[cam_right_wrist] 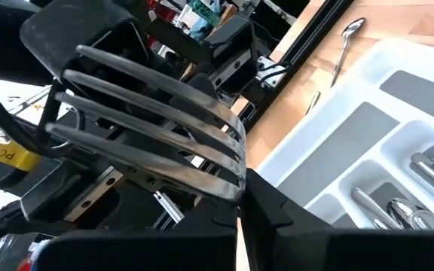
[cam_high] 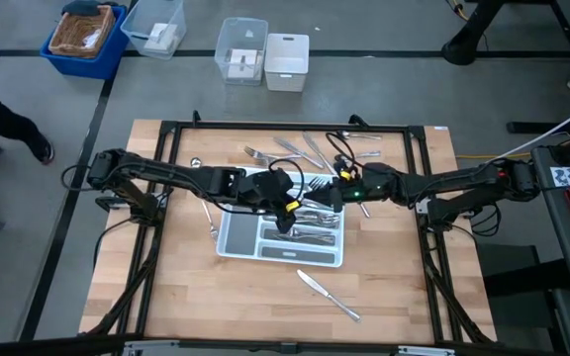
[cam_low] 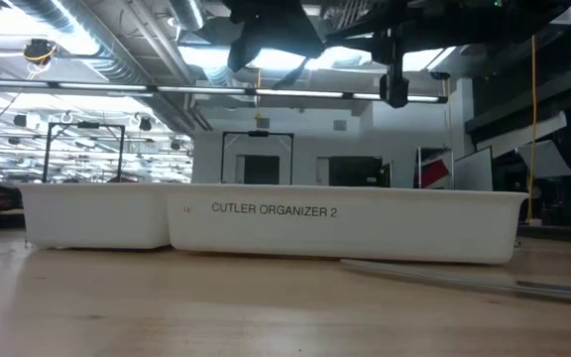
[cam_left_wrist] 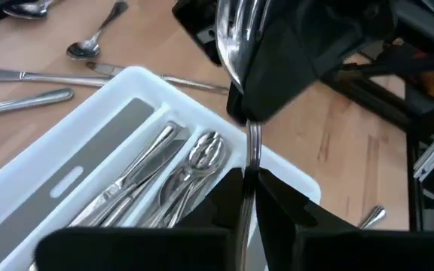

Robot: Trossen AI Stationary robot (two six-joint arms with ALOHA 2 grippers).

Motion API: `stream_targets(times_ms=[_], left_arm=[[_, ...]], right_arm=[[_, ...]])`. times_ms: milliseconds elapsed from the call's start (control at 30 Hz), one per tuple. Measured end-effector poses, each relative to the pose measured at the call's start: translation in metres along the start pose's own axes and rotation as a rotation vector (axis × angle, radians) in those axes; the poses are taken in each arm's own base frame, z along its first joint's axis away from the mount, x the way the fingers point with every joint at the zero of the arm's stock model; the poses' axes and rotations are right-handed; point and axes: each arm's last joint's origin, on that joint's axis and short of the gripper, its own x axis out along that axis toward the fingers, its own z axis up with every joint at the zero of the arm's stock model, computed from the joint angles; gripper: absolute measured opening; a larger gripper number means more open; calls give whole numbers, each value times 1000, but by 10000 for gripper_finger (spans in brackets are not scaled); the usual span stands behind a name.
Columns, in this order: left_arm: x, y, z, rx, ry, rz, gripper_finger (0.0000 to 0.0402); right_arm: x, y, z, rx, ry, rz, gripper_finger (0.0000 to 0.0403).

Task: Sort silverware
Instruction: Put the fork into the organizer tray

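From above we see the left gripper (cam_high: 287, 210) and right gripper (cam_high: 336, 190) meeting over the white tray (cam_high: 234, 240), each pinching one end of one fork (cam_right_wrist: 164, 128); one knife lies lower right. The low view alone reads the tray's label.

white tray (cam_high: 234, 240), silver silverware (cam_high: 315, 234), black arms (cam_high: 166, 176)

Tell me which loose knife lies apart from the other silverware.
The knife alone on the bare wood on the near side of the tray. The other loose pieces lie on the tray's far and left sides.
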Motion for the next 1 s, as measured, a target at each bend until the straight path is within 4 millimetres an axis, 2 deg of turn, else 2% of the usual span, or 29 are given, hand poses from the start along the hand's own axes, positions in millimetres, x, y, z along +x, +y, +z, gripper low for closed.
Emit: stream_targets(times_ms=[200, 333, 500, 700, 900, 1000], left_arm=[[-1, -1, -2, 8, 18, -6, 93], [-5, 4, -5, 19, 68, 33, 122], [-20, 11, -16, 10, 196, 94, 127], [-26, 13, -31, 33, 326, 165, 127], [-28, 8, -38, 55, 359, 169, 127], [-28, 6, -39, 60, 361, 167, 127]], right_arm=[[-1, -9, -5, -15, 38, -85, 2], [-2, -17, -13, -31, 164, -139, 2], [-6, -22, -22, -56, 338, -135, 1], [-9, -28, -28, -97, 437, -172, 1], [-15, -21, -21, -250, 531, -353, 1], [-15, -13, -14, -308, 527, -365, 1]])
